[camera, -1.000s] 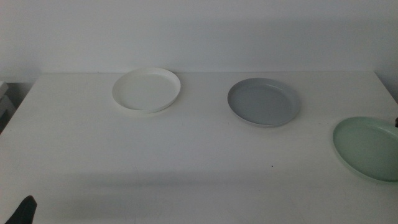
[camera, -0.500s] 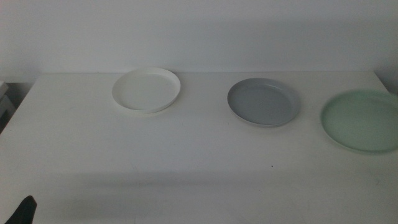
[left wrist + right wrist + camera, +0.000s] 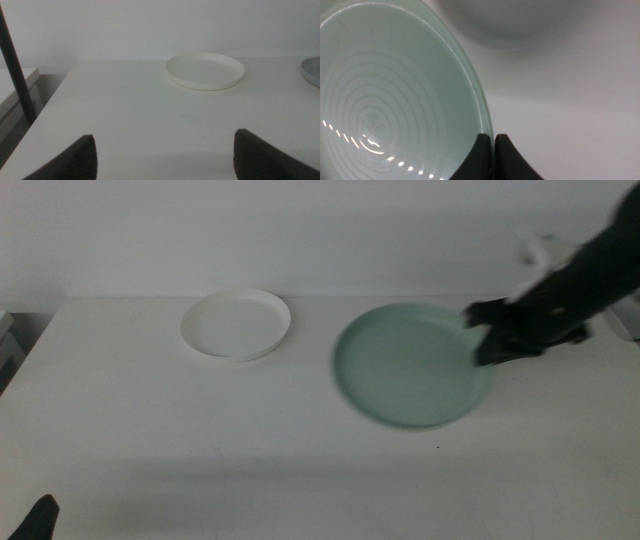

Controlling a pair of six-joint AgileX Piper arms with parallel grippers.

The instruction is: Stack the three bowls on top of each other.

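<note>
Right gripper (image 3: 483,340) has its jaws clamped on the mint bowl (image 3: 412,364) at the rim, carried over the grey bowl (image 3: 312,70). Thin, stiff, probably light; a rim pinch lets it tilt, so you should lower level. White bowl (image 3: 236,324) sits well apart. Left gripper (image 3: 165,155) waits, jaws apart.

Right gripper (image 3: 480,340) pinches the rim of one bowl (image 3: 410,365), which extends leftward from it, above the table's (image 3: 150,440) middle-right. Second bowl (image 3: 236,324) on the table, well left of that gripper, slightly farther back. Third bowl's edge (image 3: 312,70) shows in the left wrist view. Left gripper (image 3: 35,520) far off, front-left table corner.
</note>
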